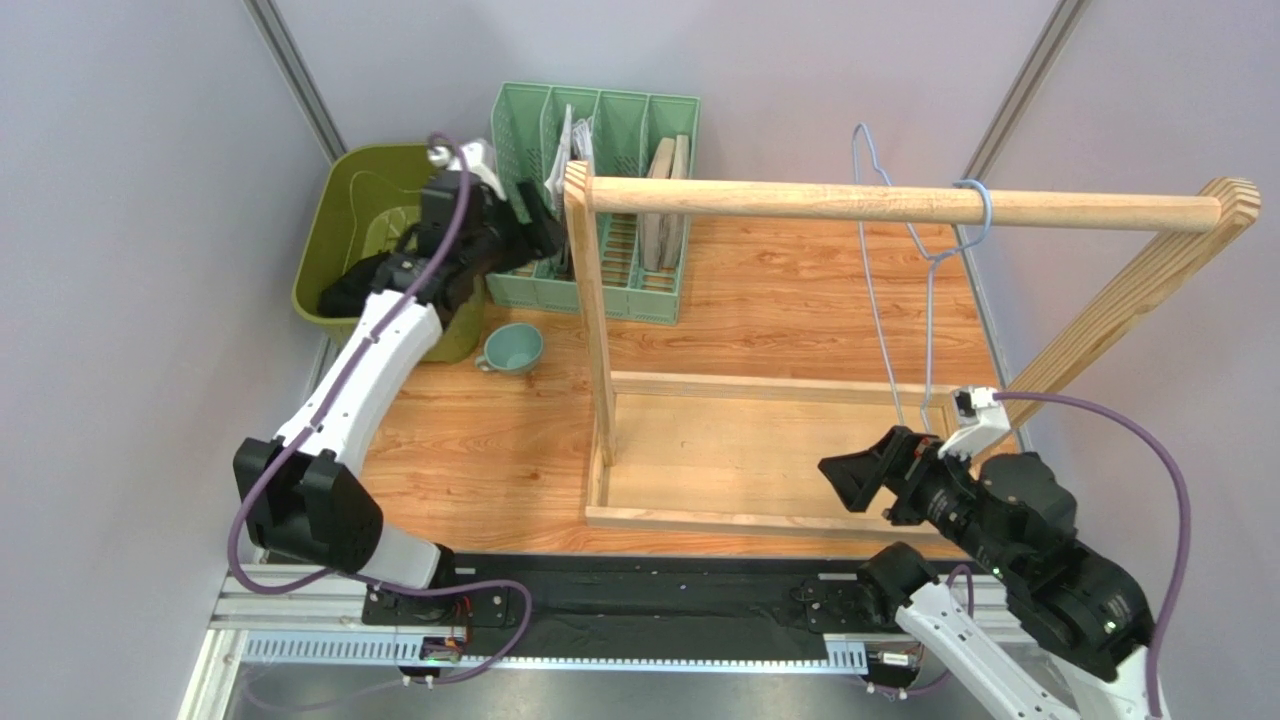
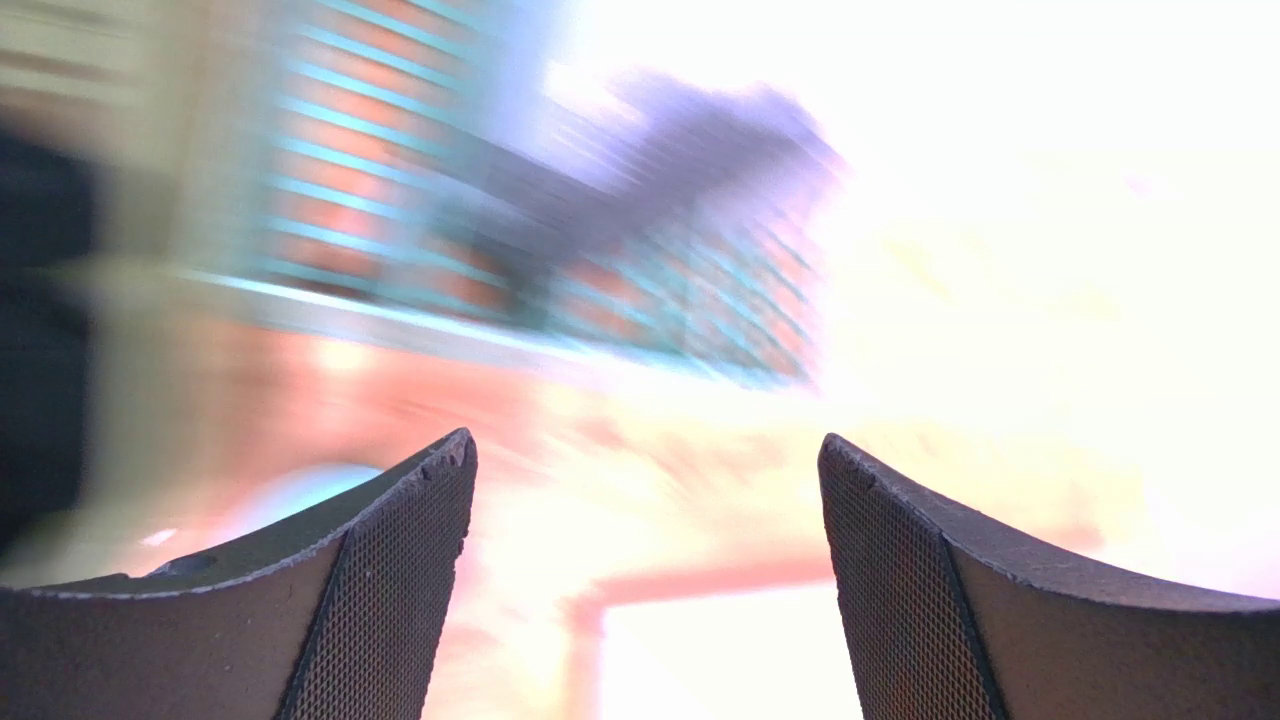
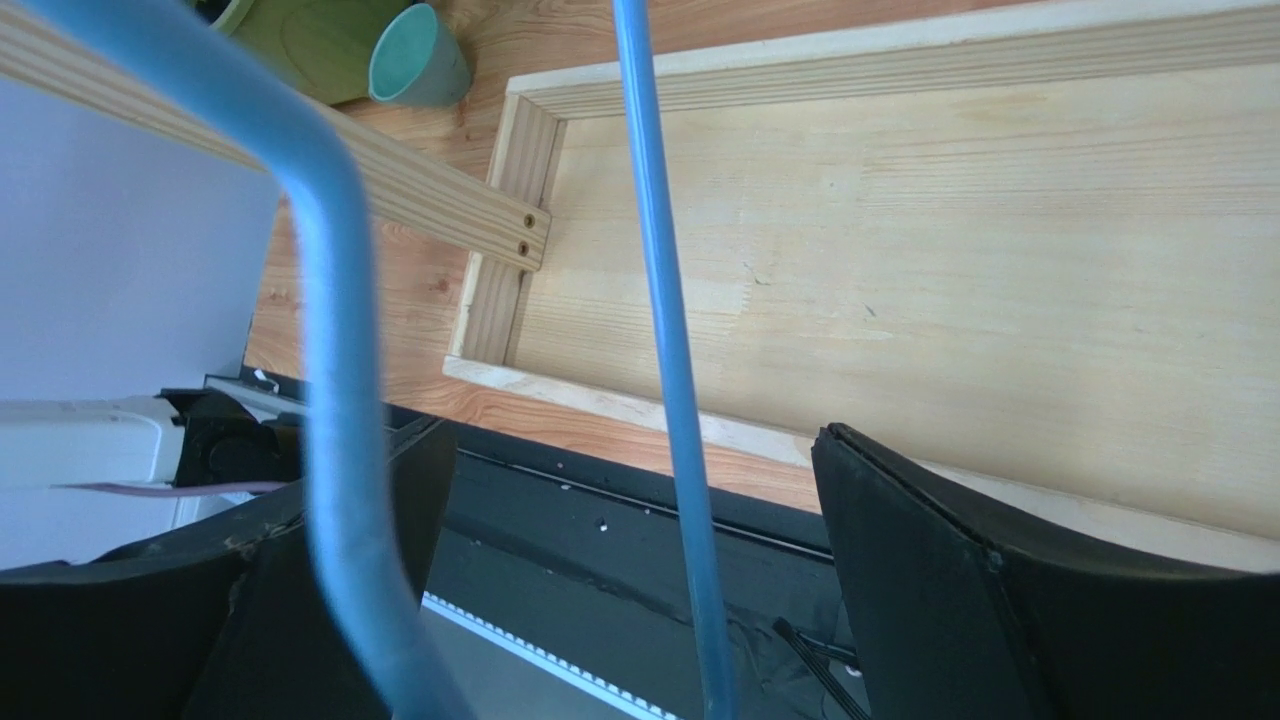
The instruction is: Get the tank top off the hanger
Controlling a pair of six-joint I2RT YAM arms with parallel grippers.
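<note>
- The hanger [image 1: 927, 323] hangs bare by its hook over the wooden rail [image 1: 781, 200], in the upper right of the top view. With no cloth on it, the main step looks done.
- The tank top [image 1: 346, 288] is, as far as I can judge, the dark crumpled heap in the green bin [image 1: 349, 177] at upper left, half hidden by the left arm. It is bunched up, so no long axis or facing can be read.
- The left gripper [image 1: 544, 240] hovers just right of the bin, beside the green slotted rack [image 1: 601, 128]. Its jaws stand well apart and hold nothing, as suits a drop into the bin. Its own view is blurred.
- The right gripper [image 1: 879, 473] sits low by the hanger's front end, over the rack's wooden tray [image 1: 721, 518]. Its jaws are apart, and in the wrist view the blue wires pass between the fingers without being clamped, probably to steady the hanger.
- The hanger's long axis runs front to back, crossing under the rail, hook uppermost. It is seen almost edge-on, its flat side facing roughly left and right.
</note>
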